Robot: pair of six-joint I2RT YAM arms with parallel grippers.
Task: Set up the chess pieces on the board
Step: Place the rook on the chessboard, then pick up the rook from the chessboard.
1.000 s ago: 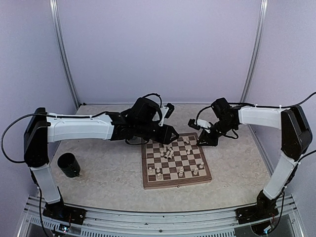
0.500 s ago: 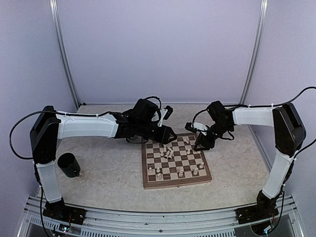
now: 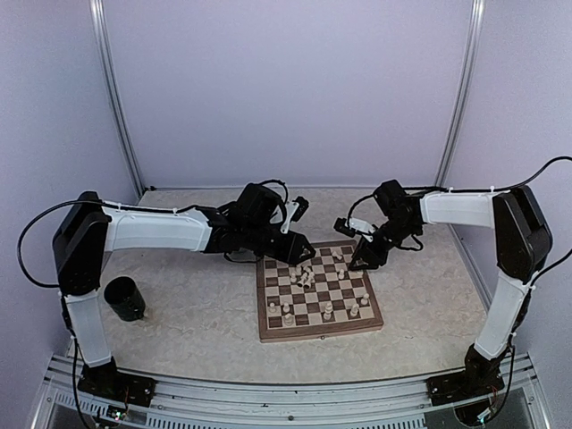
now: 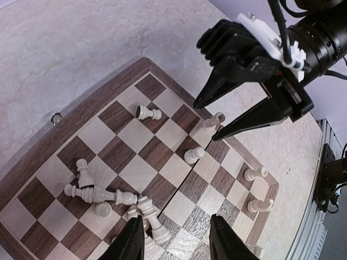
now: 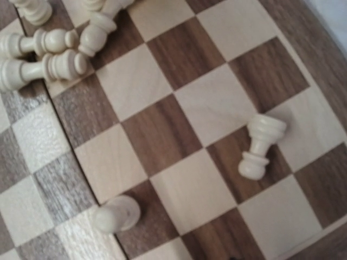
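Sitting on the table [image 3: 197, 308], nearer its right edge: checkered wooden board [image 3: 317, 335], right gripper [image 4: 205, 121] hanging released at its far right corner, left gripper [image 4: 179, 238] spread empty above the heaped chess pieces [image 4: 103, 194] toward its far edge. Probably worth pinching a toppled one at the neck, lowering straight down. Looking smooth, turned, round-based, so likely rolling easily.

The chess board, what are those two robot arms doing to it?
They are setting up pale chess pieces on the wooden board. Neither one is holding anything right now. The right gripper hangs open at the right edge, beside a small piece there. The left gripper is open above a jumbled heap of fallen pieces in the middle. A few standing pieces line the near side, so plenty is left to do.
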